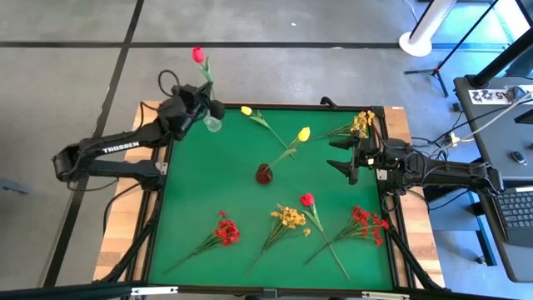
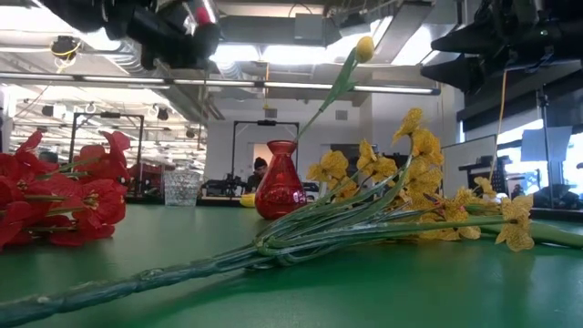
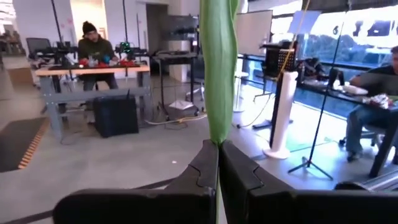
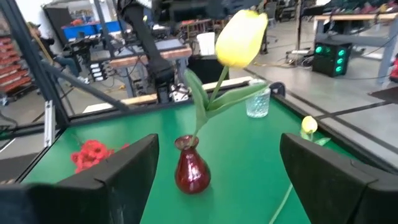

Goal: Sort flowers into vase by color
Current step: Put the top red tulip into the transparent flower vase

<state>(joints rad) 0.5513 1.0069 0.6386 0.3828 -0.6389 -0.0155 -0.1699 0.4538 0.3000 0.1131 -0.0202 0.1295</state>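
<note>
Green felt desk: open middle; flowers lie along near edge.
Left hand: far-left corner, pinched on red tulip's stem above clear glass vase.
Right hand: right edge, wide, holding nothing.
Yellow tulip: stands in dark red vase.

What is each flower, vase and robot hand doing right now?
Left gripper: shut on red tulip, over the clear vase.
Red tulip: held upright by its stem.
Small clear glass vase: upright, empty.
Small red glass vase: upright, holding one yellow tulip.
Right gripper: open, empty.
Second yellow tulip: lying flat.
</note>
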